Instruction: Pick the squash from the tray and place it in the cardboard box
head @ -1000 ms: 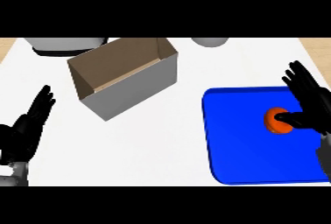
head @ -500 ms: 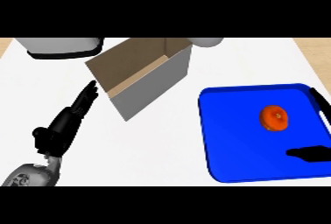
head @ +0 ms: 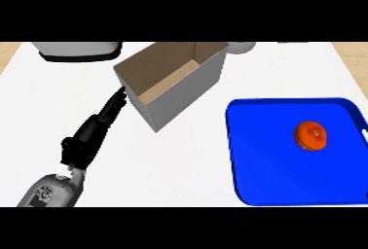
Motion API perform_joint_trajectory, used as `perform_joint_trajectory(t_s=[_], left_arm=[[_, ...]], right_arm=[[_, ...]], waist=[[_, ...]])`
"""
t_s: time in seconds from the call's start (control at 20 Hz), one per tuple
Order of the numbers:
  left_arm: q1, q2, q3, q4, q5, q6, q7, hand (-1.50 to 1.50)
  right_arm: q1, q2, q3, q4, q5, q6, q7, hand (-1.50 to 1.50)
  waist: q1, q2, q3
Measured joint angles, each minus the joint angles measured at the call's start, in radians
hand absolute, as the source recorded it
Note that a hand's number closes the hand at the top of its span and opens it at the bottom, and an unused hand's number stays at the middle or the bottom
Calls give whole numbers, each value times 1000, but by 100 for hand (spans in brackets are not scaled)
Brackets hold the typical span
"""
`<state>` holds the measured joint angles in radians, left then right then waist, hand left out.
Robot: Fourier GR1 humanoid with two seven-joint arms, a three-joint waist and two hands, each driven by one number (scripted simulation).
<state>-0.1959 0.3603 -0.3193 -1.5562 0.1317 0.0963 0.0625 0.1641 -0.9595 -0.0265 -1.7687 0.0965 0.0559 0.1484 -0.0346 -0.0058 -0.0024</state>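
White counter [head: 187, 160] was what I saw. Squash [head: 312, 135] sat on the blue tray [head: 259, 146], untouched. Left hand [head: 92, 133] was flat, fingers straight, fingertips by the cardboard box [head: 173, 82]

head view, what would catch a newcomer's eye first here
The bright blue tray at the right stands out first, with the small orange squash lying in its right half. Next comes the open cardboard box up the middle, and the left hand stretched out straight, its fingertips at the box's left corner. The right hand is out of view.

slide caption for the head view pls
Left hand stretched toward the open cardboard box; orange squash sits alone on the blue tray.
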Motion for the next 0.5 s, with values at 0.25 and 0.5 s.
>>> perform_joint_trajectory(t_s=[0.25,0.5], left_arm=[[-7,-12,3,6,-9,-23,1,0],[-23,-37,19,33,-28,-53,-8,0]], right_arm=[[12,-63,-61,-93,-142,169,150,-150],[-59,-30,-63,-90,-199,259,281,-150]], waist=[[16,2,0],[29,5,1]])
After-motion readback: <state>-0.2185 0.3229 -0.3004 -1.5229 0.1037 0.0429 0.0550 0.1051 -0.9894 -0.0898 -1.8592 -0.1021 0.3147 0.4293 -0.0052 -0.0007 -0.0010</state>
